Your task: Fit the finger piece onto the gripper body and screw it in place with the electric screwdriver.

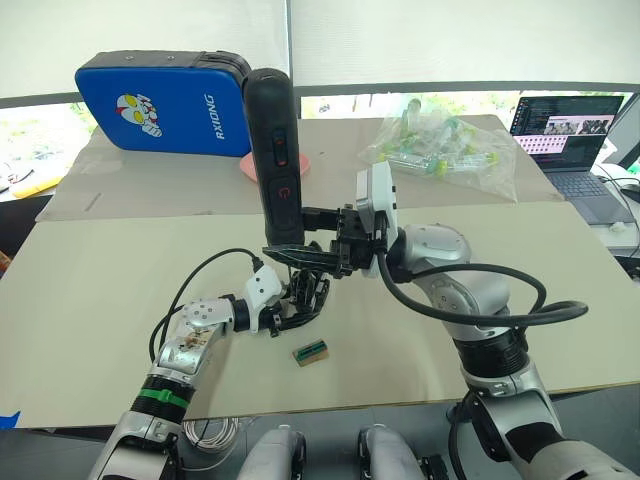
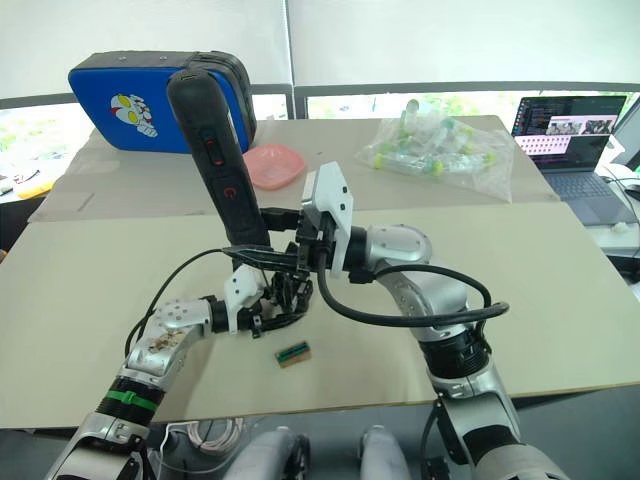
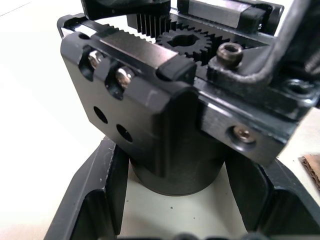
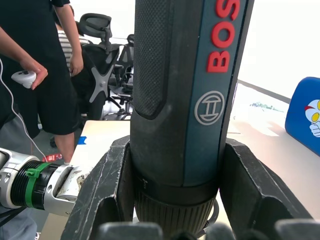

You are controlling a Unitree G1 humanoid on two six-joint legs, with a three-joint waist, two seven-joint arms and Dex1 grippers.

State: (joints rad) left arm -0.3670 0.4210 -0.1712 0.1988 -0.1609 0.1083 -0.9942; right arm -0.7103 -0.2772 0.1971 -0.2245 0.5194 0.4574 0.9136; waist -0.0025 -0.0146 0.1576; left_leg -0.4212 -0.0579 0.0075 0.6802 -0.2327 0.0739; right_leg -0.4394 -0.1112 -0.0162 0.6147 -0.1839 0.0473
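Observation:
The electric screwdriver stands upright over the middle of the table, a long black tool with red markings. My right gripper is shut on its lower end, with a finger pressed against each side of the barrel. Its bit is hidden behind the fingers. Directly below, my left gripper is shut on the gripper body, a black framed block with a gear, screws and holes, resting on the table. I cannot tell the finger piece apart from the body.
A small tan-and-green block lies just in front of the left gripper. At the back are a blue case, a pink dish, a bag of plastic parts and a laptop. A person stands beyond the table's left side.

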